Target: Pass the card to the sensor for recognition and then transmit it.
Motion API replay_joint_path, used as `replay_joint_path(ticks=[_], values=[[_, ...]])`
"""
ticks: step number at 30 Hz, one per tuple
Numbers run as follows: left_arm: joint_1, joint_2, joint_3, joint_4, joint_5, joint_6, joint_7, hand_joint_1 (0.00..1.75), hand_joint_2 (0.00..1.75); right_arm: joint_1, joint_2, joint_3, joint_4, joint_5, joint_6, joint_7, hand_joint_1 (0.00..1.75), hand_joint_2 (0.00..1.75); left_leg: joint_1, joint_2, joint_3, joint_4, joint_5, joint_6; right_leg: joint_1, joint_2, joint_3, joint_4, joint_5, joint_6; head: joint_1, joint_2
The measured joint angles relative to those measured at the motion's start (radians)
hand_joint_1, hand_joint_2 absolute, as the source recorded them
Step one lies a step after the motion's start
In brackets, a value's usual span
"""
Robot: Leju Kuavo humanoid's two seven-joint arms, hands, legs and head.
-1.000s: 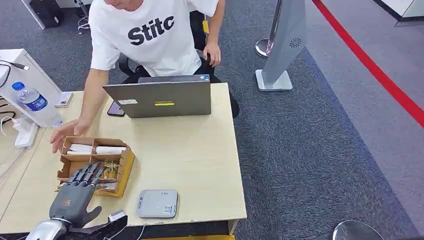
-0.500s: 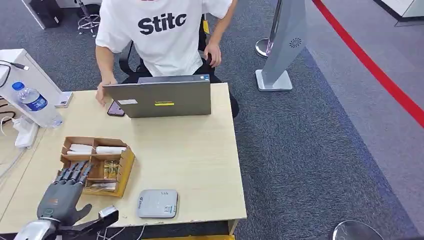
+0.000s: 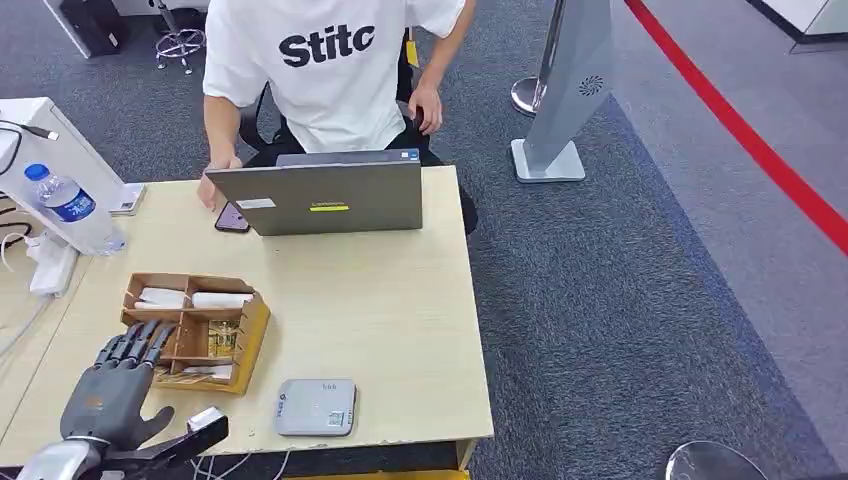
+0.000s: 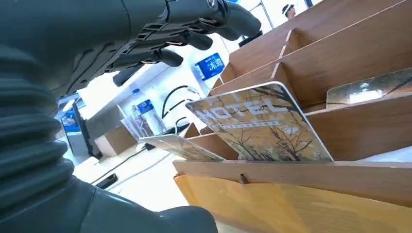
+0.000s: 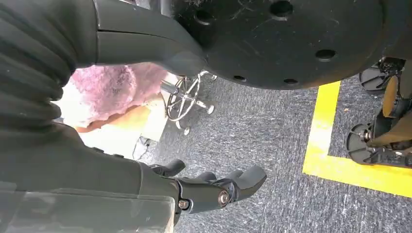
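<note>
Reads "Stitc" on white T-shirt [image 3: 325,60]; "MOTEL" on card [image 4: 260,124] standing in wooden box [image 4: 340,63].

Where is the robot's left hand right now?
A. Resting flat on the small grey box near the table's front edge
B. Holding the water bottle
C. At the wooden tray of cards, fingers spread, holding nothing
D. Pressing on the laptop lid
C. The left hand is at the near left end of the wooden tray, fingers apart and empty; the cards sit untouched in their slots.
</note>
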Motion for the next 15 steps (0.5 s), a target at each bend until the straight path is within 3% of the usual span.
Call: replay_joint_path(ticks=[15], values=[[0.0,-0.004,0.007,-0.002,0.0,0.0,-0.003,0.0,1.75,0.0,0.0,0.0,0.0,0.0,0.0,0.0,0.0,1.75,0.0,0.0,0.0,0.0,0.0,0.0,0.0,0.0,0.0,0.0,0.0,0.0,0.0,0.0]])
